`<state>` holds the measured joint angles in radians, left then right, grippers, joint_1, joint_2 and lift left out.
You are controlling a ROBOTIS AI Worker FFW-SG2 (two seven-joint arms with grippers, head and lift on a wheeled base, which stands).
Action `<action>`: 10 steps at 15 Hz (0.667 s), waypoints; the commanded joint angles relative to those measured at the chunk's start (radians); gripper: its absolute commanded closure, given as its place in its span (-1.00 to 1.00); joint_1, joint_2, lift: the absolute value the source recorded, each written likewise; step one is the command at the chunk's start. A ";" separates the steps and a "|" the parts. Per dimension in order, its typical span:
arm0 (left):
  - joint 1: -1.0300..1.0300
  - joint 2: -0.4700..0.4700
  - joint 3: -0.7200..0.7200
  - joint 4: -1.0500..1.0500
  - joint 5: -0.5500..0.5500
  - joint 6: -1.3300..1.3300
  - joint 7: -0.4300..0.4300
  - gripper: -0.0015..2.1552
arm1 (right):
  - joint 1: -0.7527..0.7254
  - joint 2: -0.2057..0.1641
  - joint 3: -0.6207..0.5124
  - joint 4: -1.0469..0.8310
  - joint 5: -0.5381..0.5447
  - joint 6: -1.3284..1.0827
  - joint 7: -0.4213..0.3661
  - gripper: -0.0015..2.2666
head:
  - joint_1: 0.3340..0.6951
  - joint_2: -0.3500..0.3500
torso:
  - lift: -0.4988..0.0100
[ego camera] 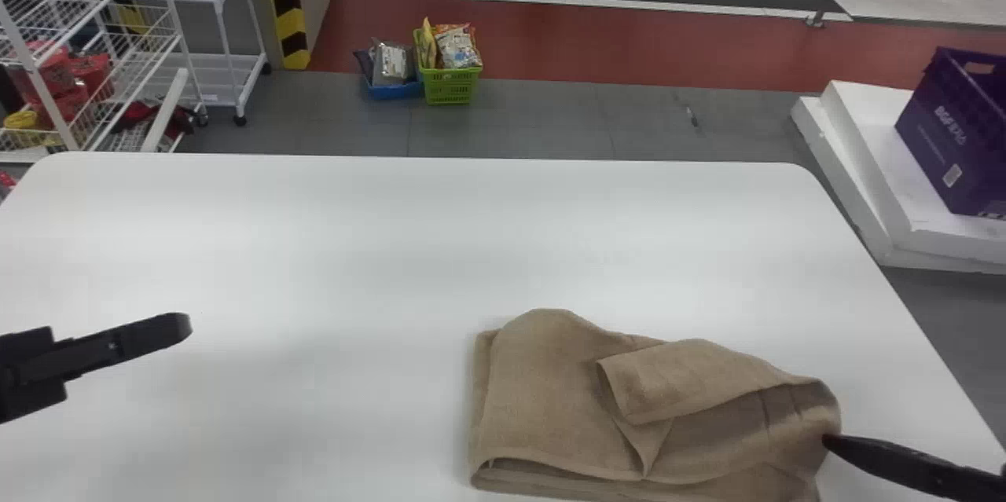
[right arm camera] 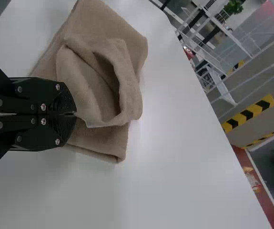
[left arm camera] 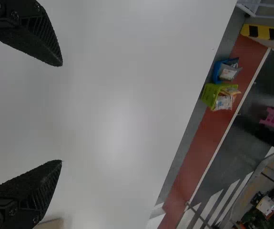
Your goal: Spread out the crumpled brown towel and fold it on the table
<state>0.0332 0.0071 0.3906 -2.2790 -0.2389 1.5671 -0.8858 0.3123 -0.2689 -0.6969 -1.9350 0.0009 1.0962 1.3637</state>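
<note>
My left gripper [ego camera: 174, 327] is over the left part of the table, well away from the towel. In the left wrist view, the left gripper [left arm camera: 60, 113] has its fingers wide apart with nothing between them. The brown towel [ego camera: 550, 400] lies partly folded and rumpled near the table's front right, one flap turned over on top. At the towel's right end is my right gripper [ego camera: 831, 443]. In the right wrist view, the right gripper [right arm camera: 75, 114] is closed against the towel [right arm camera: 91, 81], pinching its edge, with a loose fold bulging beside the fingertips.
The white table [ego camera: 314, 251] extends to the left of and behind the towel. Beyond it on the floor are a green basket [ego camera: 450, 86] and a white wire rack [ego camera: 181, 54]. A purple crate [ego camera: 955, 133] stands on white blocks at the right.
</note>
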 commanded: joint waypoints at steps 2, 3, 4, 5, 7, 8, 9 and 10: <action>0.011 0.001 0.002 -0.005 0.000 0.004 -0.002 -0.92 | -0.015 -0.012 0.013 0.041 0.047 0.001 0.003 0.30 | 1.00 -0.50 | 0.46; 0.014 -0.001 0.002 -0.005 0.000 0.004 -0.005 -0.92 | -0.019 -0.018 0.017 0.054 0.051 0.001 0.003 0.29 | 1.00 -0.51 | 0.46; 0.014 -0.001 0.002 -0.005 0.000 0.004 -0.005 -0.92 | -0.024 -0.019 0.025 0.056 0.076 -0.008 0.003 0.15 | 1.00 -0.52 | 0.46; 0.014 -0.001 0.002 -0.005 -0.002 0.004 -0.005 -0.92 | -0.024 -0.018 0.031 0.044 0.091 -0.005 0.003 -0.23 | 1.00 -0.53 | 0.46; 0.013 0.001 0.002 -0.007 -0.002 0.004 -0.005 -0.92 | -0.022 0.007 -0.012 -0.027 0.067 -0.002 0.003 -1.00 | 1.00 -0.54 | 0.46; 0.010 0.001 0.002 -0.007 -0.002 0.004 -0.005 -0.92 | -0.021 0.030 -0.039 -0.070 0.054 0.001 0.003 -1.00 | 1.00 -0.54 | 0.46; 0.005 0.001 0.004 -0.007 -0.002 0.004 -0.005 -0.92 | -0.025 0.060 -0.075 -0.122 0.027 0.008 0.003 -0.98 | 1.00 -0.54 | 0.46; 0.004 0.001 0.004 -0.007 -0.002 0.004 -0.005 -0.92 | -0.038 0.071 -0.116 -0.148 -0.053 0.084 0.003 -0.96 | 1.00 -0.54 | 0.46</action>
<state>0.0405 0.0075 0.3932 -2.2856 -0.2408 1.5670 -0.8917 0.2861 -0.2209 -0.7614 -2.0348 0.0244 1.1156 1.3637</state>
